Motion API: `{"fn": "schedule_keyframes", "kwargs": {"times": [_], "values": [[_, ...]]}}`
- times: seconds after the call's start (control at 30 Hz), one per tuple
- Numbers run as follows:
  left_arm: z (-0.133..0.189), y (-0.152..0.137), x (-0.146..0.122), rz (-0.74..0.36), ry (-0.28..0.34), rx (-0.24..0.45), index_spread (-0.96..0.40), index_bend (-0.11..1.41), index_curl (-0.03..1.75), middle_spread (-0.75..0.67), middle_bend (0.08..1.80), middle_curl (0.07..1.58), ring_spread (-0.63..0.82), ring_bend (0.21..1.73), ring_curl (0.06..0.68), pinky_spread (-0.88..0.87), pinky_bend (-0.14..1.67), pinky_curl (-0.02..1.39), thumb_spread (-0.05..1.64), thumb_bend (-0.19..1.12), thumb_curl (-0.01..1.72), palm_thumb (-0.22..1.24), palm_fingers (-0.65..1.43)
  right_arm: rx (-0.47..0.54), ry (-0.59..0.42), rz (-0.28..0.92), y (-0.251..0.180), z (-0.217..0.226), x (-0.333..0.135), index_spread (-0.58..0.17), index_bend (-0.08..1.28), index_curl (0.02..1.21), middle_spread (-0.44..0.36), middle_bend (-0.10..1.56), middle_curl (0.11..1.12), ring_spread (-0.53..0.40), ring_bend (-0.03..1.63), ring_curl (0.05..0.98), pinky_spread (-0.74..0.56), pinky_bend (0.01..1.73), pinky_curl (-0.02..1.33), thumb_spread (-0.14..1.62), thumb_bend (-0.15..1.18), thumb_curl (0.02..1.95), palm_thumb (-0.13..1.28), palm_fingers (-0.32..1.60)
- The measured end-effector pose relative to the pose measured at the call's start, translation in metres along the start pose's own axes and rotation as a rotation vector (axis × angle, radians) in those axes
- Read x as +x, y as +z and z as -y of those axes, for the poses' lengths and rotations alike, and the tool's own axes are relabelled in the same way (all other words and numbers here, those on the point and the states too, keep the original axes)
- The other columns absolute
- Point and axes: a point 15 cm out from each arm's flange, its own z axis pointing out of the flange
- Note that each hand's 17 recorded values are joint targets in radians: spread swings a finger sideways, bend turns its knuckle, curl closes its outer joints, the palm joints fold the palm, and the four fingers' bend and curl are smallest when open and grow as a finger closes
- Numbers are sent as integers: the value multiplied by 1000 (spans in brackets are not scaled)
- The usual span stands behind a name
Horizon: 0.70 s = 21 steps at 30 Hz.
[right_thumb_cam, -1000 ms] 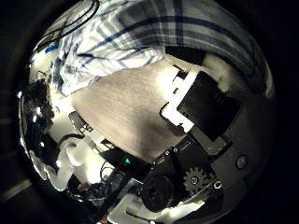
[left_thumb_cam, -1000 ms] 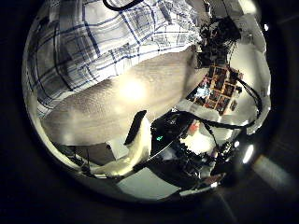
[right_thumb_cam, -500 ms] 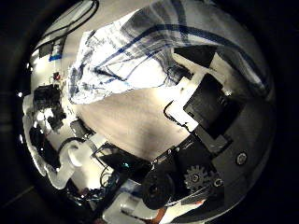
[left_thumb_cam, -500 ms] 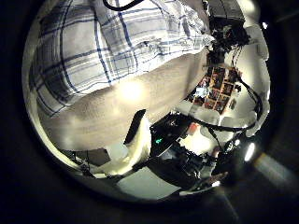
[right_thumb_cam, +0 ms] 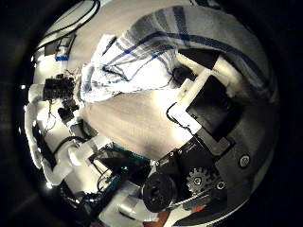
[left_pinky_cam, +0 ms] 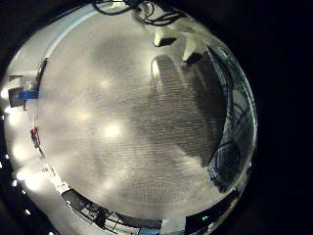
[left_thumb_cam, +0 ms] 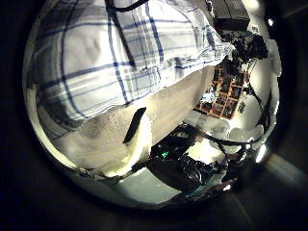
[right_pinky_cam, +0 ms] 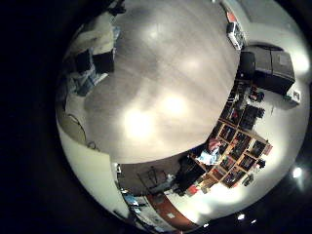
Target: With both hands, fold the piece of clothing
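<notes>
The piece of clothing (left_thumb_cam: 115,58) is a checked cloth lying on the table. It fills much of the left thumb side palm view, close under the left hand (left_thumb_cam: 135,125), whose straight thumb reaches over the bare table just short of the cloth's edge. In the right thumb side palm view the cloth (right_thumb_cam: 123,61) is bunched in a heap, and a fold rises from it to the right hand (right_thumb_cam: 204,90). That hand's fingers (right_thumb_cam: 194,71) are curled against the fold. Both little finger side views show mostly table.
The table top (left_pinky_cam: 117,137) spreads under both palms (right_pinky_cam: 166,88). Another robot arm (right_thumb_cam: 47,142) stands beside the table past the heap. Shelves and room clutter (right_pinky_cam: 229,151) lie beyond the table's edge.
The left palm has come closer to the cloth, which now fills more of its view. In the right palm view the cloth has drawn together into a heap and more table shows.
</notes>
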Motion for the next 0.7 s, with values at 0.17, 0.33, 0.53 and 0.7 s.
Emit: {"fn": "schedule_keyframes", "kwargs": {"times": [0.17,0.33,0.53,0.7], "values": [[-12,-18,-14,-17,-13,8,31,188,390,253,173,286,370,640,220,387,347,345,1148,-19,289,323,117,51,-78,-98,-31,2,-14,-309,1027,943,-187,1202,914,-207,1393,690,-208,1362,683,1174,-11,672,986,1045],[-27,-37,-31,-43,-33,29,29,186,391,253,173,284,368,643,220,383,345,343,1149,-19,288,323,119,99,-220,-182,-59,15,-70,-309,1017,949,-189,1186,922,-213,1389,693,-215,1348,699,1165,-13,674,973,1053],[-57,-59,-61,-79,-83,68,28,185,393,244,179,286,365,640,219,381,340,340,1148,-20,287,322,130,206,-368,-350,-110,41,-141,-308,1000,955,-191,1170,936,-218,1380,693,-226,1320,714,1151,-15,673,959,1062],[-76,-68,-80,-91,-120,89,22,185,392,228,180,291,352,646,219,372,333,339,1146,-19,287,321,146,247,-487,-395,-133,68,-217,-307,993,956,-193,1155,945,-219,1376,692,-236,1308,723,1146,-12,673,948,1073]]}}
